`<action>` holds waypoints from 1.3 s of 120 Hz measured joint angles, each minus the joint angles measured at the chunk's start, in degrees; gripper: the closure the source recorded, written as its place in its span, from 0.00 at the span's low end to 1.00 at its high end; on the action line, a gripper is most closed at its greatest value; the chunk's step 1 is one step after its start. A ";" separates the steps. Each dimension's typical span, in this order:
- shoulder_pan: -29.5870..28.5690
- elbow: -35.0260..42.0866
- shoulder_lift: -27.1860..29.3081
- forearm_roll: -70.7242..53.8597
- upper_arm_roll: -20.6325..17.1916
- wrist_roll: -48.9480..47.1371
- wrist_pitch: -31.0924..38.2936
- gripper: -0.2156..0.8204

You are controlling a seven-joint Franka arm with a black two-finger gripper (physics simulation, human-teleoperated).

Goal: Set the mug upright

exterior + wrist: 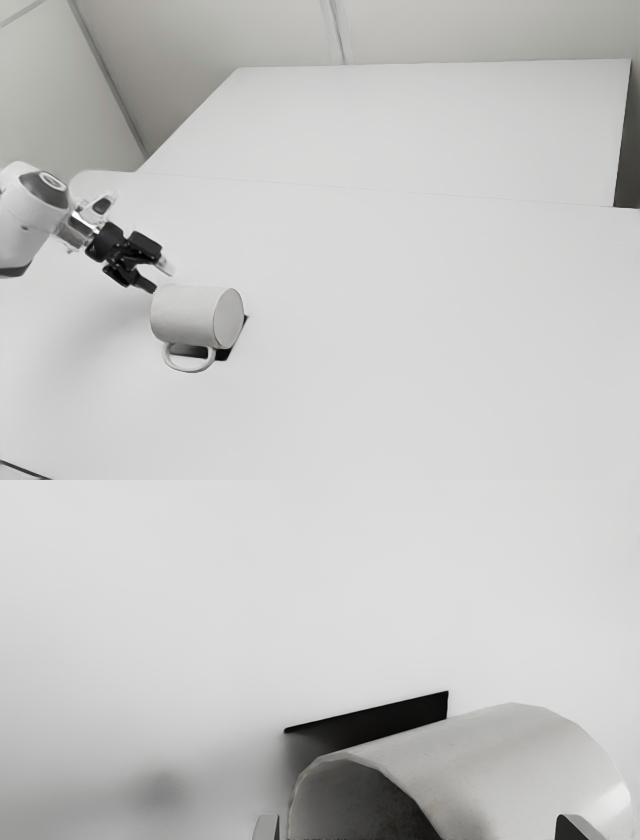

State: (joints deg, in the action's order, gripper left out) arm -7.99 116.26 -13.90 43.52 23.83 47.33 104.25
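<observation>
Closest to the wrist camera are the fingers of the gripper, spread wide and pinching nothing, probably to leave room for the mug's wall. Just by them is the mug, which lies on its side on the table, its mouth turned toward the gripper. The long axis is about level, and the base points to the exterior view's right. Low at its side, the handle perhaps prevents rolling, near a flat black piece.
</observation>
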 joint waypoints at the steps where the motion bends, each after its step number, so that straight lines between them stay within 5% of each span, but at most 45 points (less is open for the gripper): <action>1: -0.01 0.22 0.02 0.26 0.00 0.24 -0.09 0.21; 59: -0.08 6.53 1.74 9.65 1.02 9.77 -2.01 0.22; 114: -0.09 7.26 2.60 12.78 1.96 14.03 -4.87 0.45; 156: -0.07 7.78 2.86 13.34 1.97 15.69 -5.87 0.54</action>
State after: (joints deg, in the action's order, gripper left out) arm -8.06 124.04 -11.04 56.86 25.80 63.02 98.38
